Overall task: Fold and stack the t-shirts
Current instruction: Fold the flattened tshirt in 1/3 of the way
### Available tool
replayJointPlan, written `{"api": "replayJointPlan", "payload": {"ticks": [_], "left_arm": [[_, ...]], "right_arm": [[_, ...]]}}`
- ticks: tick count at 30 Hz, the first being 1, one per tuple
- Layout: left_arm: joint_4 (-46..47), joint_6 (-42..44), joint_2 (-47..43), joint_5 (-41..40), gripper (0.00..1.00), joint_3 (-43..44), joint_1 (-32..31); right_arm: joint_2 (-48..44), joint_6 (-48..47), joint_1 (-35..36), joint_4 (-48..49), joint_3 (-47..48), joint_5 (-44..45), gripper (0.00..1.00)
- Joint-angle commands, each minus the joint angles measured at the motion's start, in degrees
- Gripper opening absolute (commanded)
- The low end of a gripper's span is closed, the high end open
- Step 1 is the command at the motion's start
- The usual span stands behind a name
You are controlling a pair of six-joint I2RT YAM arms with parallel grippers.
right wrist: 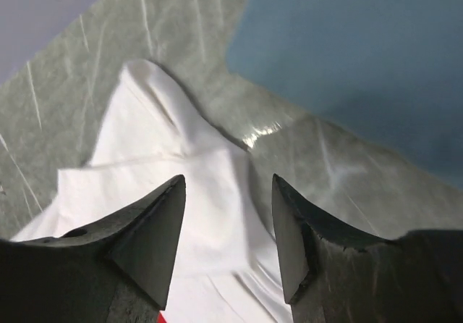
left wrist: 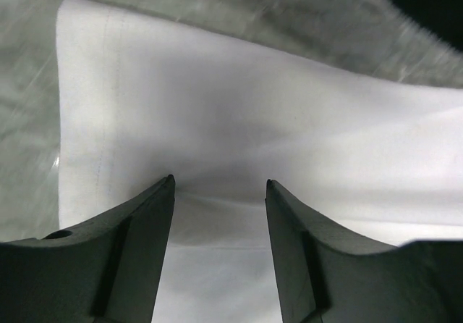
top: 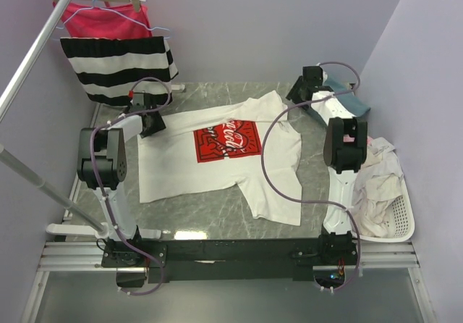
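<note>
A white t-shirt point(top: 217, 171) with a red square logo point(top: 226, 140) lies on the marble table with its far side folded over. My left gripper point(top: 153, 126) is open just above its far left corner; the left wrist view shows the white hem point(left wrist: 239, 120) between the fingers. My right gripper point(top: 298, 95) is open over the shirt's far right sleeve point(right wrist: 181, 164). A folded teal-blue t-shirt point(top: 353, 100) lies at the far right and shows in the right wrist view point(right wrist: 362, 40). Pale crumpled tees point(top: 376, 178) fill a basket.
A white laundry basket point(top: 401, 221) stands at the right edge. A black-and-white striped garment point(top: 119, 66) and a red-pink one point(top: 101, 20) hang on a rack at the far left. A metal pole point(top: 36, 51) crosses the left side.
</note>
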Motion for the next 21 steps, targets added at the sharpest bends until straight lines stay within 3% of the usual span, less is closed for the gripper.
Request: {"api": "replayJointPlan", "payload": {"ticks": [1,7,21], "left_arm": [[0.6,-1.2,-5.4,-3.0,0.6,-3.9,-0.1],[-1.4,-1.1,-4.9,1.0,0.61,-1.4,-1.1],[-2.6,-1.0,-9.3,0.4,0.72,-1.8,-1.9]], "right_arm": [[-12.3,-2.0,-0.3,4.0,-7.1,-1.8,0.58],[-6.0,-2.5,-0.2,-1.0,-1.0,-13.2,0.58],[6.5,-1.8,-0.7,-8.0,11.2,-11.2,0.56]]}}
